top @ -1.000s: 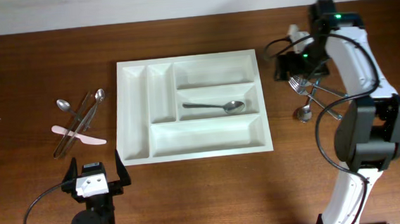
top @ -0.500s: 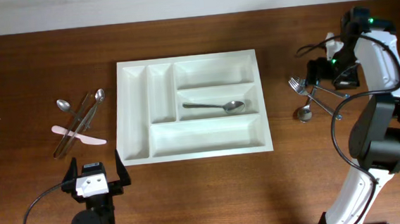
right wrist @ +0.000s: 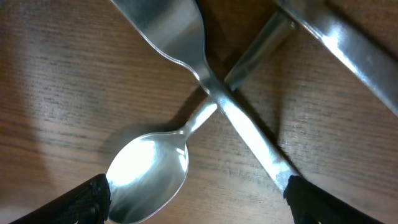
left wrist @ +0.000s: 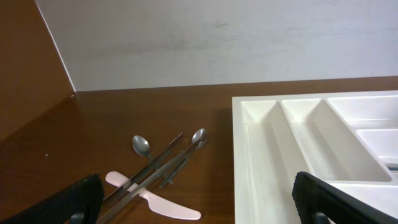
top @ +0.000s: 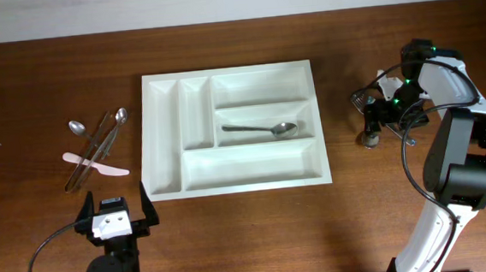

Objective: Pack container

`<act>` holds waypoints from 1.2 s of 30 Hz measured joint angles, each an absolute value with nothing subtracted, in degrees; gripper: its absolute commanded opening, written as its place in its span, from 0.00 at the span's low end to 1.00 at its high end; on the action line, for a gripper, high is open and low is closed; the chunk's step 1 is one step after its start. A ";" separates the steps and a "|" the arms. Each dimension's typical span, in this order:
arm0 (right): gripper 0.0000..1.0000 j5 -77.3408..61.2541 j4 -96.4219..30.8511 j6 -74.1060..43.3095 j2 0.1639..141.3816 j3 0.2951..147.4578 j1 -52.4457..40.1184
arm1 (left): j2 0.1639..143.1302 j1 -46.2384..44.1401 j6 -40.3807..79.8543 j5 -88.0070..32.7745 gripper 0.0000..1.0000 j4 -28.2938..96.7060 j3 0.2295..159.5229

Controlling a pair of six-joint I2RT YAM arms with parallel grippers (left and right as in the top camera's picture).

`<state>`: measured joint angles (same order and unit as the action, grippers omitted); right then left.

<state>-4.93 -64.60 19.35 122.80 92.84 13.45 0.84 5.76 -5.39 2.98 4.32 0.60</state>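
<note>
Over the last second the right gripper (top: 384, 109) had swung from the far edge of the brown wooden bench (top: 62, 251) toward 6 o'clock. It had dropped low over the steel cutlery heap (top: 370, 118) at 3 o'clock of the tray. Nothing else had shifted.

The large white rectangular plastic cutlery tray (top: 226, 72) lay at bench centre, with one steel spoon (top: 264, 129) in its middle long compartment. At 9 o'clock, close beside the tray, lay a crossed bundle of small steel utensils (top: 97, 139) and a pale pink plastic knife (top: 108, 168).

In the heap a steel fork (right wrist: 165, 25) crossed the handle of a round-bowled shiny spoon (right wrist: 149, 168), and another steel handle (right wrist: 336, 43) lay at 1 o'clock.

The right gripper's fingers (right wrist: 93, 193) were spread wide, straddling the spoon bowl and the fork's handle and gripping nothing. The left gripper (top: 116, 215), at 7 o'clock of the tray, was spread too and empty.
</note>
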 measured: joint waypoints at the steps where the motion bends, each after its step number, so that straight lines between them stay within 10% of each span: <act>1: 0.91 -4.93 -64.34 19.55 122.80 92.77 13.45 | 0.84 5.76 -5.39 2.98 0.99 4.32 0.60; 27: 0.78 -6.52 -65.89 -7.97 122.80 91.05 10.81 | 0.84 5.76 -5.39 2.98 0.99 4.32 0.60; 36: 0.61 -6.57 -65.82 -10.33 122.87 88.49 9.04 | 0.84 5.76 -5.39 2.98 0.99 4.32 0.60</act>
<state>-6.57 -65.82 -10.33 122.87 88.49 9.04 0.84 5.76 -5.39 2.98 4.32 0.60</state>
